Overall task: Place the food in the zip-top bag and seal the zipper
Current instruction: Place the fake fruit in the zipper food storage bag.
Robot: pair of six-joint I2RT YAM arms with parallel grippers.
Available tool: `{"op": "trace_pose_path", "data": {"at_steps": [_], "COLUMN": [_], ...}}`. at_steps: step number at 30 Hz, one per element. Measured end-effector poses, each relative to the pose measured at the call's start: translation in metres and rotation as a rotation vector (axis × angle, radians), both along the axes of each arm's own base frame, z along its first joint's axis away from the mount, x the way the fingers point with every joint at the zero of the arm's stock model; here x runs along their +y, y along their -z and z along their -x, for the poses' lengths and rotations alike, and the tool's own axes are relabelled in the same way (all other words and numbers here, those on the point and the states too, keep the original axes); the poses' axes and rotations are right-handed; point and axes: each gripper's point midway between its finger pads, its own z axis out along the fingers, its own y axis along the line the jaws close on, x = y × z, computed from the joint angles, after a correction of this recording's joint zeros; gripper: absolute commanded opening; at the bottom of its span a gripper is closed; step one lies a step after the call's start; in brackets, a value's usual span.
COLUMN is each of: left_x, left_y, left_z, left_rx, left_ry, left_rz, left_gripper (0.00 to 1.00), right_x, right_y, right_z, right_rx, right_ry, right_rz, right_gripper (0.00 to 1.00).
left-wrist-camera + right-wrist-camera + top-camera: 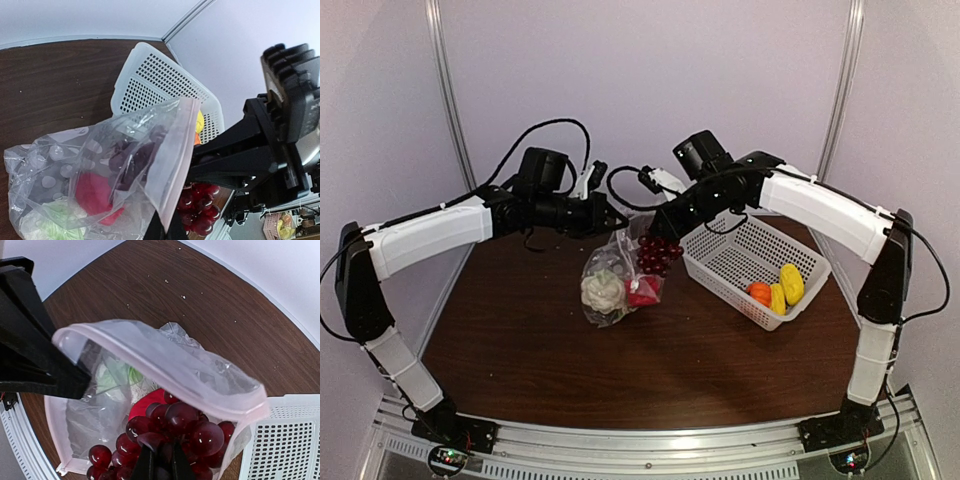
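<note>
Your left gripper (612,221) pinches the zip-top bag (608,272) by its mouth edge, mouth held open. Your right gripper (162,466) is clamped on the grape bunch (175,432), at the bag's mouth. Cauliflower (602,290) and red pepper (642,293) sit inside. Orange piece (759,293) and two yellow pieces (791,283) lie in the basket (735,250).

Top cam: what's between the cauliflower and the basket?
Top view: red pepper inside the zip-top bag, plus the grape bunch at its mouth, between cauliflower and basket.
</note>
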Motion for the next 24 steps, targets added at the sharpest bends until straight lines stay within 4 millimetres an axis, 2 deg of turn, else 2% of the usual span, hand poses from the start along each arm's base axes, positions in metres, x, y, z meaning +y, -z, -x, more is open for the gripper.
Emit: {"op": "trace_pose_path", "data": {"at_steps": [5,8,12,14,19,24], "left_x": [-0.002,-0.004,-0.006,-0.006,-0.005,-0.004], "left_y": [-0.010,-0.007,0.002,0.003,0.004,0.006], "left_z": [0.000,0.002,0.005,0.006,0.006,0.006], "left_rx": [-0.013,0.003,0.035,0.043,0.040,0.043], "left_ry": [0.000,0.007,0.014,0.014,0.008,0.003], "left_rz": [0.035,0.056,0.072,0.078,0.082,0.074], "left_gripper": [0.00,0.00,0.00,0.00,0.00,0.00], "right_x": [0.001,0.005,0.016,0.021,0.025,0.010], "right_y": [-0.003,-0.014,-0.042,-0.047,-0.046,-0.068], "right_z": [-0.003,-0.006,-0.015,-0.015,-0.011,-0.007], "right_rx": [-0.003,-0.012,-0.046,-0.036,-0.012,-0.081], "right_ry": [0.018,0.023,0.022,0.007,-0.034,-0.060], "right_rz": [-0.014,-0.038,-0.123,-0.156,-0.176,-0.179], "right_gripper": [0.00,0.01,0.35,0.47,0.58,0.60]}}
